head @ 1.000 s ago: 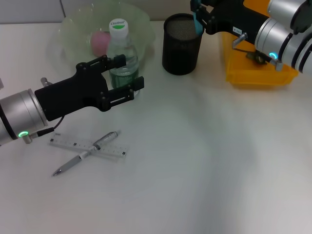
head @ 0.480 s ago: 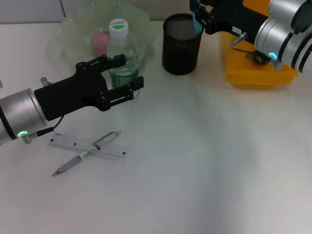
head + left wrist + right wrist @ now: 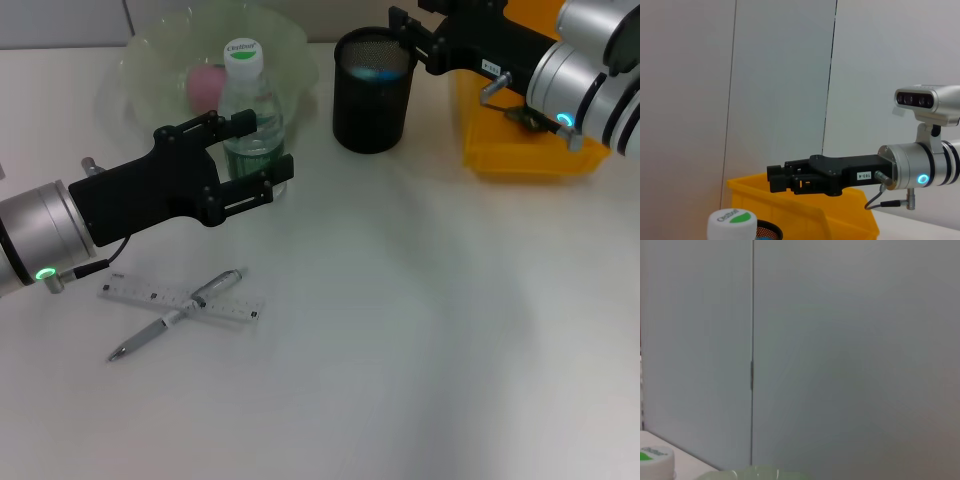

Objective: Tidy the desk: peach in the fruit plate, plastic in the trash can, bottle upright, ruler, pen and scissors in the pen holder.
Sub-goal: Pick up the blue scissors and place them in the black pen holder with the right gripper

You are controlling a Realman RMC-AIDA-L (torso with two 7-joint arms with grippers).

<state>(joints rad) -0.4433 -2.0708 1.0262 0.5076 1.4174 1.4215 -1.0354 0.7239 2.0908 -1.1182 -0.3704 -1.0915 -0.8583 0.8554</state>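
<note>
1. The clear plastic water bottle [image 3: 248, 118] with a white-and-green cap stands upright on the white surface [image 3: 420, 330], touching the near rim of the translucent pale-green fruit plate [image 3: 150, 55]; its cap also shows in the left wrist view [image 3: 732, 222].
2. The left pincer [image 3: 262, 155] hovers open high above the table, its fingers not around the bottle.
3. A pink peach [image 3: 205, 85] lies in the fruit plate, just behind the bottle.
4. The black mesh cylindrical pen holder [image 3: 373, 92] stands to the right of the plate, with something blue [image 3: 378, 72] lying inside it, too hidden to name for sure.
5. The right pincer [image 3: 405, 30] hovers at the holder's far right rim, in front of the yellow plastic trash bin [image 3: 530, 150]; it grips nothing, and its fingers stand partly open.
6. A clear plastic ruler [image 3: 180, 301] lies flat on the surface near the left arm, well apart from the holder.
7. A silver pen [image 3: 178, 314] lies across the ruler, touching it.
</note>
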